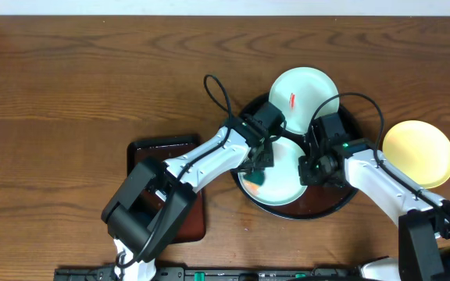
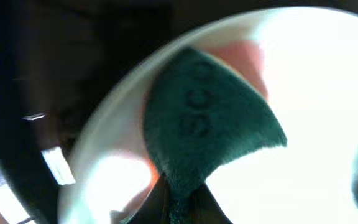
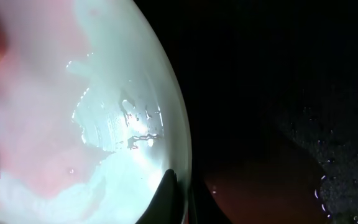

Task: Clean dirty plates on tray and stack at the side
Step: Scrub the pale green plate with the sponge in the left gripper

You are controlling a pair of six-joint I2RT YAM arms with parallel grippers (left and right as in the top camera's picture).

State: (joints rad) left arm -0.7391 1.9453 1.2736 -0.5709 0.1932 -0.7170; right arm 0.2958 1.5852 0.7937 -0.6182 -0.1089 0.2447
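Observation:
A pale mint plate [image 1: 286, 181] lies in the round black tray [image 1: 342, 201]. My left gripper [image 1: 258, 165] is shut on a green sponge [image 1: 253, 182] that presses on this plate's left part. In the left wrist view the sponge [image 2: 209, 124] fans out from the gripper [image 2: 180, 198] over the plate [image 2: 316, 118]. My right gripper [image 1: 313, 167] is shut on the plate's right rim; the right wrist view shows one finger [image 3: 169, 196] inside the wet, pink-smeared plate [image 3: 73, 124]. A second mint plate [image 1: 307, 87] with a red smear rests on the tray's far rim. A yellow plate [image 1: 419, 152] sits on the table at right.
A dark brown rectangular tray [image 1: 153, 150] lies to the left, partly under my left arm. Bare wooden table [image 1: 69, 86] spreads to the far left and along the back. The black tray floor [image 3: 278, 93] is wet beside the held rim.

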